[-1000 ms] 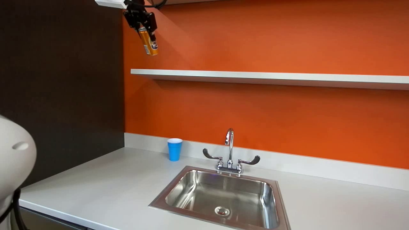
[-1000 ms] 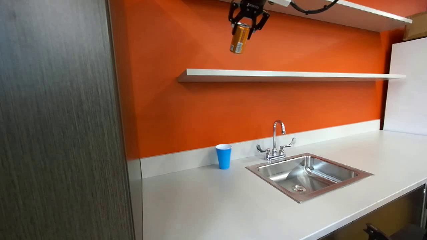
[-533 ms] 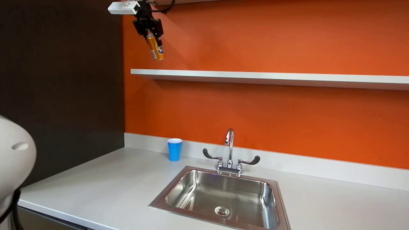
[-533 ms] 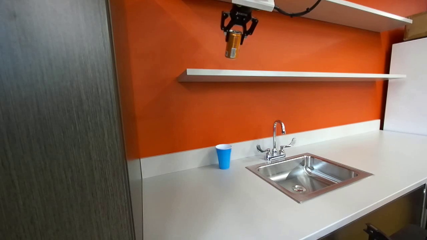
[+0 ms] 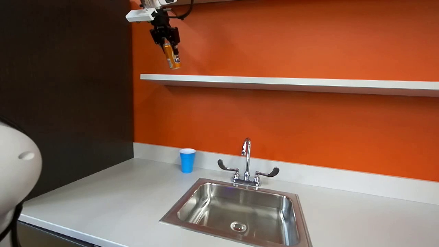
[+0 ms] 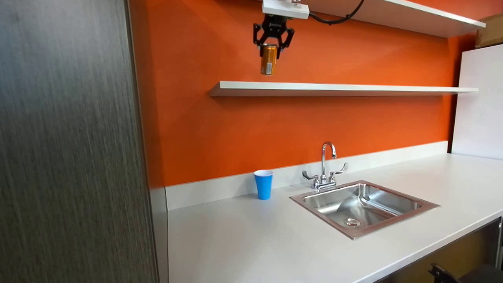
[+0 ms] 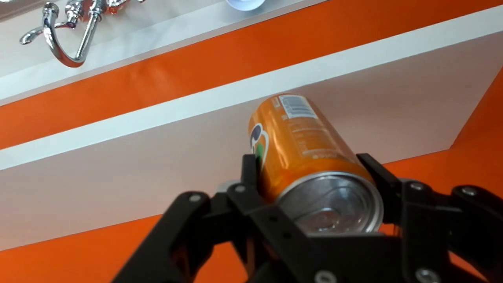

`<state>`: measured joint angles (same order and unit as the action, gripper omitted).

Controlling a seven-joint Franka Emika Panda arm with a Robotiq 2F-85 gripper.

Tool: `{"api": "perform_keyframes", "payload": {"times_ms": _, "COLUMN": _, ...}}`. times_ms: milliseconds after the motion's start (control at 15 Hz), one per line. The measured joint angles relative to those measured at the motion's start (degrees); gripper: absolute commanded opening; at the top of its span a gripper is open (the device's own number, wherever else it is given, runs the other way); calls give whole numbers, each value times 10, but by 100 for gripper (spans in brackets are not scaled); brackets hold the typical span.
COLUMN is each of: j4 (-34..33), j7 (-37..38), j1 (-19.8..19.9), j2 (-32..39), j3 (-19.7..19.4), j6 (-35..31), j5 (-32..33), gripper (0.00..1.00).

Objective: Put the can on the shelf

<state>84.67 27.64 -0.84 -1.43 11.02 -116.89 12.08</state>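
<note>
Robotiq gripper (image 7: 312, 171) clamps the orange drink can (image 7: 296, 133) by its sides, holding it tilted above the white wall shelf (image 6: 342, 89), apart from it. Grasp and lift look done; lowering, righting and releasing seem left.

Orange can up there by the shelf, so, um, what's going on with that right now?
A robot arm is holding the can in its tool, slightly tilted in the air. In both exterior views it appears just above the lower shelf, near one end, with a bit of wall showing between, so it isn't set down yet. Meanwhile, the cup stands on the counter below.
</note>
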Motion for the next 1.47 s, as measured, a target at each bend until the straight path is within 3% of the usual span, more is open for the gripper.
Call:
{"api": "perform_keyframes", "payload": {"times_ms": 600, "j4": -118, "j7": 7, "j1": -44, "j2": 96, "j3": -36, "j6": 49, "j5": 11, "gripper": 39}}
{"api": "perform_keyframes", "payload": {"times_ms": 1467, "j4": -235, "j7": 11, "j1": -47, "j2": 179, "j3": -40, "j6": 112, "j5": 15, "gripper": 39}}
